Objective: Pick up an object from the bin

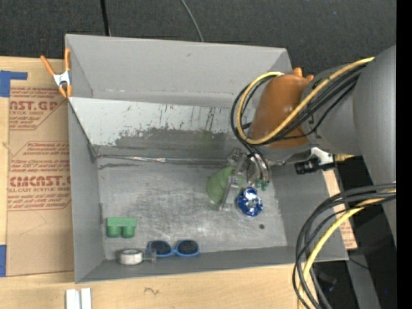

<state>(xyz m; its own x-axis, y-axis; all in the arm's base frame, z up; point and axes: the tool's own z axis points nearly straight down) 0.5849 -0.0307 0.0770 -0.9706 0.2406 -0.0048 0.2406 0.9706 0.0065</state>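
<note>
Pale green lump [219, 185], tool [244, 180] just beside, blue ball [249, 203] near

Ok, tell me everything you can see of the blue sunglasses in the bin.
The blue sunglasses look like plastic ones, with a bright blue frame and two darker oval lenses. They lie flat on the bin's floor, along the wall at the picture's bottom, left of middle. Their left end meets or almost meets a small silver-white ring; nothing else touches them.
</note>
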